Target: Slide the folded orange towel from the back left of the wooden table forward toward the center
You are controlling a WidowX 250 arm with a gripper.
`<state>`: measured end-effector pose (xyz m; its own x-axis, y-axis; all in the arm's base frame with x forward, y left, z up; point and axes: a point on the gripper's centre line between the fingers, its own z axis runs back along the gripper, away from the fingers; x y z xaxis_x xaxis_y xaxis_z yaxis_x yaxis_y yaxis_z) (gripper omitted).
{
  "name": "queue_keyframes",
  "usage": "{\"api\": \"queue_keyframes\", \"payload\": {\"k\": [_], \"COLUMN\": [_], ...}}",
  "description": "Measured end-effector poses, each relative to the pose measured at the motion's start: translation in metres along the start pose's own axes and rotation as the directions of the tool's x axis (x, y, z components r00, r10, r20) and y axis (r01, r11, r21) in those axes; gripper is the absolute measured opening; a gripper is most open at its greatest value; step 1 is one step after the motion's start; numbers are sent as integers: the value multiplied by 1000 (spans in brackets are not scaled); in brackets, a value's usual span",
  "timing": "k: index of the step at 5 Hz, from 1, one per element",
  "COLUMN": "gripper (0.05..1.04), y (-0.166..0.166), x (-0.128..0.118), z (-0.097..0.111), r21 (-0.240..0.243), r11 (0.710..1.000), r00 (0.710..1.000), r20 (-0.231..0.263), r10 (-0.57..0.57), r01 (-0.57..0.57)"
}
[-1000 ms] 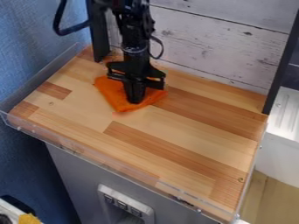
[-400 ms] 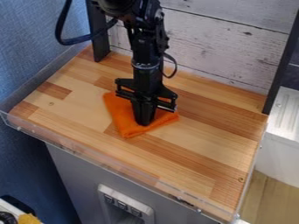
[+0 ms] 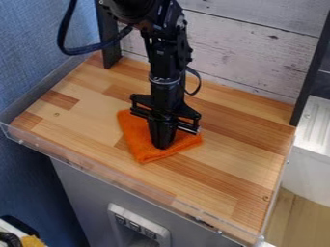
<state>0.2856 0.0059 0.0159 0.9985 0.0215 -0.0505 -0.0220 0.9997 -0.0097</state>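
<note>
In the camera view, the black two-finger gripper (image 3: 162, 145) pointed down onto an orange, roughly four-sided fabric cloth (image 3: 138, 140). Its fingers stood together, tips against the cloth; a grip on fabric could not be confirmed. The cloth lay flat on the striped brown wooden desk (image 3: 222, 140), left of centre.

Black arm (image 3: 169, 53) steeply down from the top edge, its gripper (image 3: 163, 145) nearly vertical.

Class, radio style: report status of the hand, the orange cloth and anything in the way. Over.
Hand down at orange cloth, grip unconfirmed. Cloth lying on wooden counter. Black arm above, hiding part of cloth. Over.
</note>
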Motion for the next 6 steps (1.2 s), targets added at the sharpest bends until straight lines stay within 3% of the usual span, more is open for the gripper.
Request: {"api": "queue_keyframes", "payload": {"k": [1, 3, 4, 6], "gripper": [224, 779, 994, 999], "y": [-2, -11, -19, -41], "x": [-2, -2, 1, 3], "z": [14, 41, 50, 66], "r21": [0, -3, 3, 14], "r11": [1000, 999, 999, 999], "r00": [1000, 998, 998, 997], "r20": [26, 47, 59, 67], "r10": [-13, -34, -34, -32], "r01": [13, 34, 34, 31]}}
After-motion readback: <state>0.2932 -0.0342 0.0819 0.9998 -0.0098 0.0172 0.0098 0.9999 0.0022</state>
